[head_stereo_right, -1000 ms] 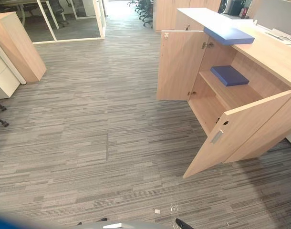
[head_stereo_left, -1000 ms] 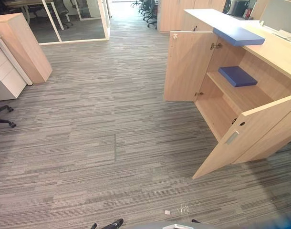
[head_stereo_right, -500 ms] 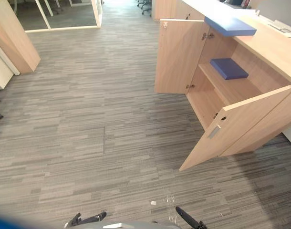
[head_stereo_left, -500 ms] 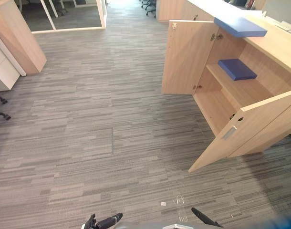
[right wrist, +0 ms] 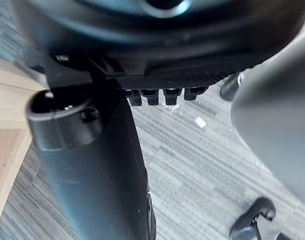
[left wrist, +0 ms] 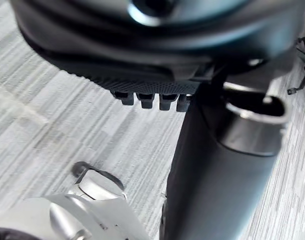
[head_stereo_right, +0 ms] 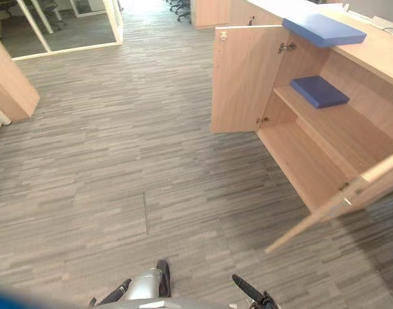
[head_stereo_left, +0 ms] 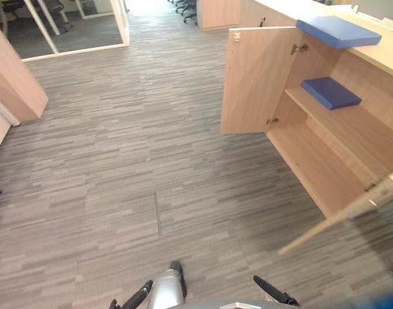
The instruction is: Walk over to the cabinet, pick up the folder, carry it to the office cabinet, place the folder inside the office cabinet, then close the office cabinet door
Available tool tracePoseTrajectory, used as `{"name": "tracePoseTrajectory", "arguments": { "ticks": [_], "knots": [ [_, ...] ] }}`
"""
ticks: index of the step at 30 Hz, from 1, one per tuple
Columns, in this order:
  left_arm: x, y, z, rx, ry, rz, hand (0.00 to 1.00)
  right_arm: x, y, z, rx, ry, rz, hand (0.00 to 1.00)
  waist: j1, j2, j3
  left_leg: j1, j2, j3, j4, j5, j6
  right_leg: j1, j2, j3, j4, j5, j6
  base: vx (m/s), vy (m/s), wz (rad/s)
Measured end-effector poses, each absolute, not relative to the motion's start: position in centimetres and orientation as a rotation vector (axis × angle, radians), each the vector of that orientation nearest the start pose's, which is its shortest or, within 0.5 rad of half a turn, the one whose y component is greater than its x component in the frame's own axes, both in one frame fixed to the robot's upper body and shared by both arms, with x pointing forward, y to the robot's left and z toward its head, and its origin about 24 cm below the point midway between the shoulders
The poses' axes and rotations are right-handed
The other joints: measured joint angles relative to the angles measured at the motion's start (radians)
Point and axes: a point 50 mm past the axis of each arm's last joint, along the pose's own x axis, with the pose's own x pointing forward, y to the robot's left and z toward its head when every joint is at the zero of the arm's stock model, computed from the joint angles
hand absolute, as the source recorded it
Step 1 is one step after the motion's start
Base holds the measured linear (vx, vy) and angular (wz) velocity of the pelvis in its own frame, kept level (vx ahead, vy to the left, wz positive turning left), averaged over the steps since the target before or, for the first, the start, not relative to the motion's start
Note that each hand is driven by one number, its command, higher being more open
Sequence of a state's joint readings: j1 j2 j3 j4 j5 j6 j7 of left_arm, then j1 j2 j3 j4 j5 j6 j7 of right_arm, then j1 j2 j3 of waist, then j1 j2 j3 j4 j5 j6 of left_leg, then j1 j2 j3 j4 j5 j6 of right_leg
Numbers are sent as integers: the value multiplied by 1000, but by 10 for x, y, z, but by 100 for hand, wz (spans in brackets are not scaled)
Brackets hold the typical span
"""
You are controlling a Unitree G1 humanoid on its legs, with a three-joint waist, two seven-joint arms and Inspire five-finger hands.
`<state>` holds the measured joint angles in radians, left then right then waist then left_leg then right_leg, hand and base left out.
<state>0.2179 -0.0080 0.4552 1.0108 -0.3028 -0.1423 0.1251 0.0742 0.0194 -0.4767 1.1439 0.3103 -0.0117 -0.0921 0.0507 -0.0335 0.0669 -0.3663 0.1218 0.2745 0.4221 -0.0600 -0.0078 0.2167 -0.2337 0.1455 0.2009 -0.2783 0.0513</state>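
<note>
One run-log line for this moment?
light wooden cabinet: doors open; blue flat folder: on top; second blue folder: on shelf

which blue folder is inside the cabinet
The darker blue folder, lying on the shelf behind the open door; the lighter blue folder lies on the cabinet's top.

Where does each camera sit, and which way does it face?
Left eye view: head, facing down at carpet and open cabinet; left hand, right hand at lower edge.
Right eye view: beside it; shares that scene, shelved folder included.
Left wrist view: along the left hand toward carpet.
Right wrist view: along the right hand toward carpet.
</note>
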Motion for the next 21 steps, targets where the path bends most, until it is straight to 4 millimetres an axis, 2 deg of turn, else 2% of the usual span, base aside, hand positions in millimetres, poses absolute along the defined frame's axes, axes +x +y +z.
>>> {"name": "tracePoseTrajectory", "arguments": {
  "ticks": [1, 2, 3, 4, 5, 6, 7, 8, 9, 10, 11, 12, 13, 15, 16, 17, 18, 19, 21],
  "knots": [
    [34, 224, -162, -340, 1033, 795, 100, 57, -194, -173, 528, 1143, -747, 100, -1, -12, -22, 18, -32, 18, -7, -16, 30, -12, -29, 6, 28, 48, 7, 497, 388, -1],
    [35, 224, -163, -326, 1044, 781, 100, 55, -195, -173, 542, 1143, -764, 100, -1, -16, -28, 38, -51, 25, -17, -22, 41, -17, -42, 10, 54, 74, 7, 503, 345, -5],
    [38, 226, -163, -298, 1053, 750, 100, 55, -197, -173, 559, 1139, -784, 100, -3, -22, -31, 93, -86, 36, -52, -29, 53, -34, -67, 17, 133, 131, 20, 498, 309, -14],
    [39, 226, -163, -274, 1063, 721, 100, 56, -198, -173, 565, 1136, -791, 100, -2, -24, -30, 169, -122, 40, -102, -37, 61, -78, -84, 18, 285, 205, 9, 483, 305, -19],
    [38, 226, -163, -263, 1067, 707, 100, 58, -199, -172, 562, 1130, -789, 100, -2, -23, -32, 210, -138, 43, -134, -44, 65, -117, -91, 16, 378, 255, -11, 440, 309, -23],
    [38, 227, -162, -236, 1073, 678, 100, 61, -202, -171, 546, 1117, -783, 100, -7, -18, -32, 286, -169, 53, -197, -62, 73, -205, -124, -7, 577, 374, -83, 370, 274, -9],
    [42, 230, -161, -202, 1070, 654, 100, 70, -202, -169, 534, 1098, -758, 100, -16, -34, -28, 339, -202, 52, -220, -72, 85, -296, -165, -53, 777, 383, -127, 345, 245, -2],
    [47, 231, -160, -195, 1061, 644, 100, 74, -202, -168, 520, 1088, -741, 100, -22, -41, -18, 374, -215, 47, -240, -75, 89, -335, -181, -82, 858, 368, -138, 297, 153, 7],
    [56, 230, -160, -171, 1050, 612, 100, 83, -202, -166, 485, 1071, -702, 100, -30, -34, -4, 437, -219, 37, -276, -77, 91, -398, -172, -134, 959, 293, -137, 272, 82, 6],
    [65, 225, -159, -142, 1041, 561, 100, 93, -203, -164, 456, 1052, -664, 100, -44, -16, 4, 478, -200, 27, -302, -78, 88, -456, -127, -187, 975, 195, -95, 253, 46, 10],
    [71, 223, -159, -130, 1034, 533, 100, 99, -202, -162, 447, 1037, -647, 100, -51, -5, 13, 495, -190, 20, -311, -79, 88, -476, -103, -215, 949, 151, -69, 226, -25, 20],
    [82, 217, -158, -112, 1021, 482, 100, 105, -201, -160, 439, 1017, -629, 100, -62, 4, 39, 536, -175, 12, -327, -78, 86, -490, -69, -263, 856, 93, -49, 251, -103, 23],
    [95, 208, -157, -129, 996, 454, 100, 108, -199, -159, 438, 1004, -619, 100, -66, 6, 46, 566, -165, 18, -345, -80, 81, -503, -38, -292, 710, 68, -25, 209, -99, 25],
    [104, 197, -156, -144, 976, 428, 100, 108, -197, -159, 425, 1004, -605, 100, -69, 5, 47, 588, -152, 16, -364, -94, 53, -504, -14, -343, 498, 73, -22, 200, -126, 12],
    [108, 197, -155, -136, 967, 412, 100, 109, -195, -159, 428, 1004, -600, 100, -70, -2, 51, 606, -146, 20, -371, -106, 27, -493, -6, -394, 338, 112, -24, 295, -207, -8],
    [109, 191, -156, -143, 973, 404, 100, 108, -197, -159, 424, 1005, -604, 100, -79, 8, 62, 638, -119, 25, -373, -123, -2, -470, 18, -434, 296, 166, -64, 274, -193, -18],
    [109, 185, -157, -153, 978, 399, 100, 108, -202, -158, 415, 999, -613, 100, -80, 26, 65, 650, -96, 31, -378, -127, -12, -457, 36, -463, 281, 162, -70, 383, -257, -37],
    [110, 179, -157, -162, 979, 382, 100, 107, -207, -158, 404, 998, -624, 100, -79, 55, 70, 673, -63, 62, -393, -132, -34, -458, 55, -516, 301, 110, -76, 341, -228, -34],
    [112, 177, -157, -162, 979, 365, 100, 103, -207, -159, 420, 1008, -644, 100, -89, 54, 82, 699, -41, 82, -392, -137, -48, -446, 75, -529, 341, 48, -82, 353, -259, -21]
  ]
}}
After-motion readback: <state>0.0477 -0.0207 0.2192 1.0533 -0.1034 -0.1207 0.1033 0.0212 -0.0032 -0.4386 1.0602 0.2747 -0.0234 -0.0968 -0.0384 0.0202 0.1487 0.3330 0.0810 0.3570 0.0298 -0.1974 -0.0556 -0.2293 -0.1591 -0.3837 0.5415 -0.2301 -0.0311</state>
